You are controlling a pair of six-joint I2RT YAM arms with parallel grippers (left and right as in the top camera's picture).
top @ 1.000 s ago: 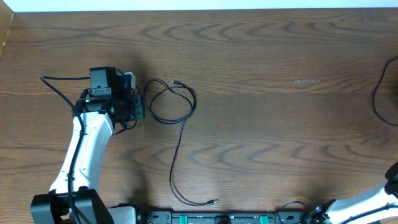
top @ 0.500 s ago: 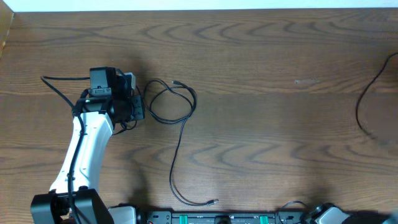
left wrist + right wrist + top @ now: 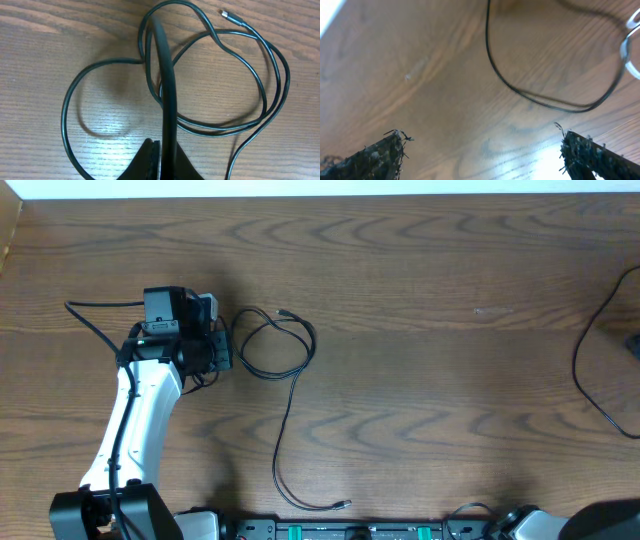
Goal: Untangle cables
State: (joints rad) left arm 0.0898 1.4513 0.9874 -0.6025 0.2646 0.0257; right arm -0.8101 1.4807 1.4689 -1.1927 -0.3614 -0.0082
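Holding at the left loop | my left fingers [image 3: 149, 162] together, pinching a strand of the looped black cable [image 3: 168, 87], left of centre on the surface [image 3: 430, 270], tail running near | right fingers [image 3: 375, 157] wide apart, empty, above the second cable [image 3: 540, 102] far right | risk: pulling here could cinch the crossings into a knot

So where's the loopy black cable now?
In the overhead view the looped black cable lies on the left half of the table, its loop right at the left gripper, its tail running toward the near edge.
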